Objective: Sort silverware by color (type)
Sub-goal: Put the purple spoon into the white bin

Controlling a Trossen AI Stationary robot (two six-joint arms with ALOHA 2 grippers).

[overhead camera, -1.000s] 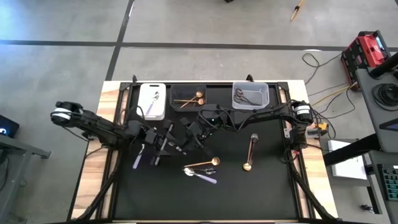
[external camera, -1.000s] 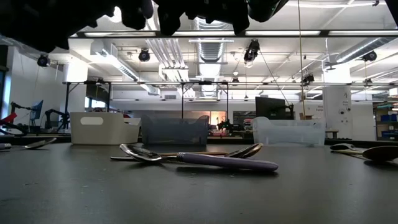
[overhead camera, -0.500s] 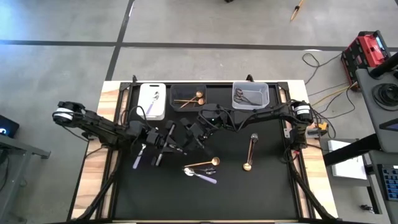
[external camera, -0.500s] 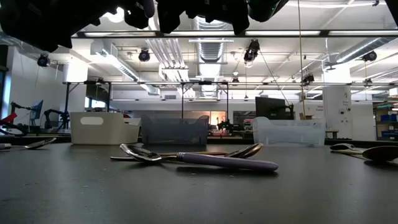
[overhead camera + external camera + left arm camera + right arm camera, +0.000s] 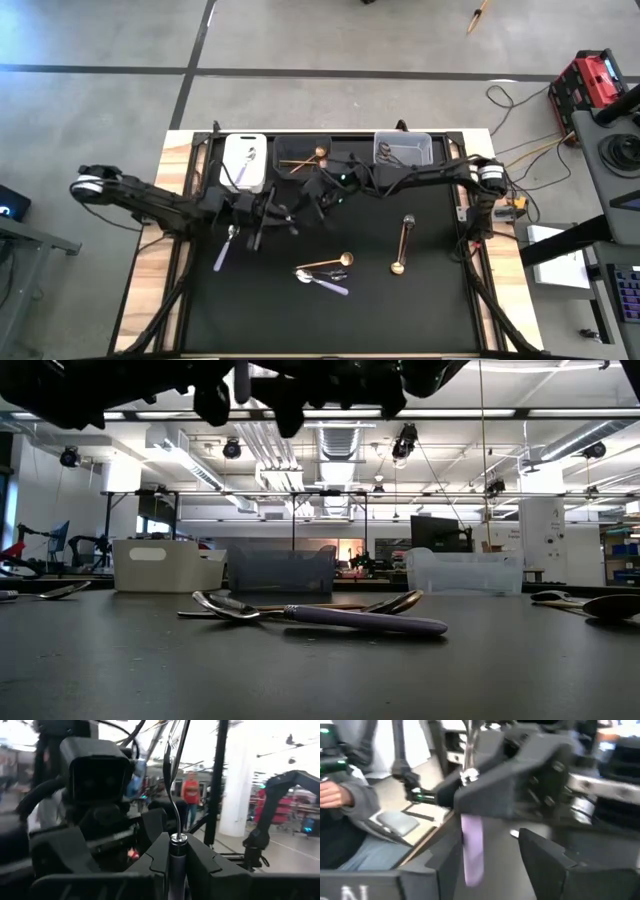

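Note:
My left gripper (image 5: pixel 274 215) is shut on a lilac-handled silver utensil (image 5: pixel 471 845) above the table's middle left. My right gripper (image 5: pixel 301 205) faces it from the right, open (image 5: pixel 492 847); the lilac handle stands between its spread fingers, and I cannot tell whether they touch it. On the mat lie a lilac-handled spoon (image 5: pixel 224 249) at the left, a gold spoon (image 5: pixel 327 264) crossed with a lilac-handled one (image 5: pixel 360 620) in the middle, and a gold spoon (image 5: pixel 402 245) at the right. At the far edge stand a white bin (image 5: pixel 245 163), a dark bin (image 5: pixel 303 155) and a clear bin (image 5: pixel 403 152). My left gripper pinches the utensil between its two fingers, where the silver neck meets the handle's top (image 5: pixel 177 839). The fingers lie about level and across it. The utensil stands upright, silver end (image 5: pixel 174 780) up and lilac handle (image 5: pixel 472 855) hanging below, lifted clear of the table.
The bins hold utensils: a lilac-handled one in the white, gold ones in the dark, dark ones in the clear. The mat's nearest strip is bare. A seated person (image 5: pixel 350 820) shows beyond the table's near side.
Both grippers have kept close together above the mat. My right gripper has moved a little toward the table's far edge. The spoons on the mat have not moved.

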